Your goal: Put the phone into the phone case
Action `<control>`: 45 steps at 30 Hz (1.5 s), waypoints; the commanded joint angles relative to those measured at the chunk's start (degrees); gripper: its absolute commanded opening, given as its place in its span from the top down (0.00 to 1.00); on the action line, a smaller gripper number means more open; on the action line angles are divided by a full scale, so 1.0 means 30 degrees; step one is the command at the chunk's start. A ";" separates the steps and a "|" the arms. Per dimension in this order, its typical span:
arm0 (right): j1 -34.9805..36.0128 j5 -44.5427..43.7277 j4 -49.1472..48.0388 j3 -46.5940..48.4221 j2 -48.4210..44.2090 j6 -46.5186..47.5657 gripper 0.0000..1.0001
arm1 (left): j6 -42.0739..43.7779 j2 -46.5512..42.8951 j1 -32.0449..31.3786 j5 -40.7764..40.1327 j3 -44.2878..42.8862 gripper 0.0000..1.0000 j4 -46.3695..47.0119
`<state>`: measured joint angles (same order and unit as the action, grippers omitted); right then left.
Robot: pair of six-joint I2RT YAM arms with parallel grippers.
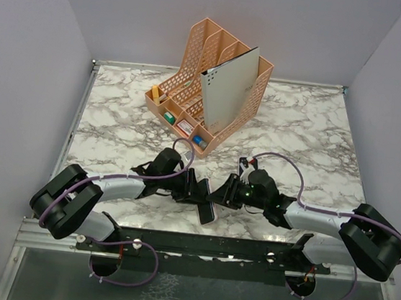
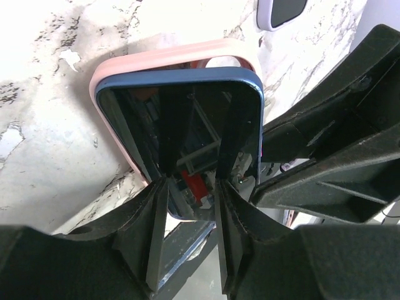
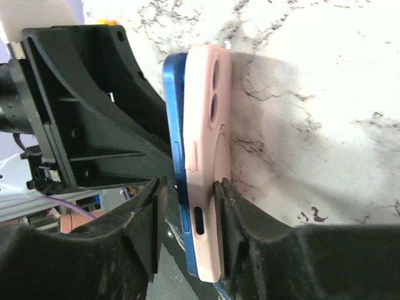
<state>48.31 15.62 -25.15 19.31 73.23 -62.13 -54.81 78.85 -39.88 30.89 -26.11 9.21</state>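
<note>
Phone (image 2: 181, 119): on edge, lying against the pink phone case (image 3: 209, 156), near the table (image 1: 297, 132) front.
Left claw (image 2: 190, 187): spread, fingertips on the screen, grasping nothing.
Right claw (image 3: 190, 190): straddles both; not yet clenched.

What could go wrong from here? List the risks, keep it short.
1. The phone stands proud of the case along its blue edge; an uneven squeeze by the right end effector might pop a corner out.
2. The left end effector seems to press on the glossy screen and could skid.
3. The pair sits near the front edge of the table; a slip might drop it off.
</note>
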 commanded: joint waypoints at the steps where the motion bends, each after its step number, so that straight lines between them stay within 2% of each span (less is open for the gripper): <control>1: 0.0203 0.0230 0.0553 0.0576 0.0246 0.0826 0.65 | 0.0449 -0.0177 -0.0140 -0.0743 -0.0121 0.59 -0.0199; 8: 0.0204 -0.0931 0.1125 0.0756 0.0397 0.1571 0.95 | 0.1280 -0.0156 -0.0147 -0.1307 -0.0220 0.59 -0.0963; 11: 0.0213 -0.1265 0.1622 0.0973 0.0240 0.2028 1.00 | 0.1562 -0.0351 -0.0147 -0.1797 -0.0073 0.59 -0.1282; 12: 0.0199 -0.1241 0.1828 0.1077 0.0252 0.2169 0.98 | 0.1591 -0.0358 -0.0146 -0.1889 -0.0033 0.59 -0.1331; 13: 0.0208 -0.1077 0.1954 0.1204 0.0279 0.2304 0.91 | 0.1653 -0.0301 -0.0150 -0.1978 0.0012 0.59 -0.1363; 16: 0.0212 0.0065 0.1537 0.1589 0.0834 0.2598 0.67 | 0.1717 0.0086 -0.0155 -0.1974 0.0038 0.59 -0.1321; 18: 0.0197 0.0640 0.1294 0.1774 0.1396 0.2658 0.61 | 0.1695 0.0266 -0.0147 -0.1817 0.0024 0.59 -0.1175; 20: 0.0210 0.0814 0.1145 0.1809 0.2011 0.2563 0.61 | 0.1661 0.0256 -0.0154 -0.1752 -0.0067 0.59 -0.1149; 21: 0.0213 0.0828 0.1014 0.1761 0.2201 0.2485 0.63 | 0.1618 0.0146 -0.0140 -0.1737 -0.0121 0.59 -0.1150; 24: 0.0213 0.0687 0.0832 0.1608 0.2271 0.2393 0.85 | 0.1697 -0.0326 -0.0150 -0.1921 -0.0414 0.60 -0.1826; 26: 0.0213 0.0475 0.1093 0.1640 0.1630 0.2500 0.93 | 0.1902 -0.1233 -0.0155 -0.2200 -0.0759 0.59 -0.2649; 28: 0.0201 0.0051 0.1952 0.1888 0.0684 0.2825 0.99 | 0.2574 -0.2285 -0.0155 -0.2800 -0.1472 0.53 -0.4260; 33: 0.0190 -0.0837 0.4069 0.2666 -0.2125 0.3867 0.99 | 0.5331 -0.4802 -0.0056 -0.4171 -0.4495 0.26 -0.8909; 37: 0.0189 -0.1798 0.4811 0.2789 -0.4668 0.3724 0.99 | 0.6226 -0.6576 0.0055 -0.3658 -0.5885 0.09 -1.0280; 41: 0.0163 -0.2628 0.4636 0.2702 -0.7203 0.3181 1.00 | 0.5933 -0.7771 0.0135 -0.1131 -0.6092 0.04 -0.9231; 45: 0.0170 -0.3307 0.3801 0.2345 -0.9630 0.2621 1.00 | 0.5166 -0.8812 0.0209 -0.0425 -0.6092 0.03 -0.8212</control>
<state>48.69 9.41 -10.04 25.36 50.06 -52.03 -38.57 54.94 -39.70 24.93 -44.03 -16.14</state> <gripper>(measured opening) 0.138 0.968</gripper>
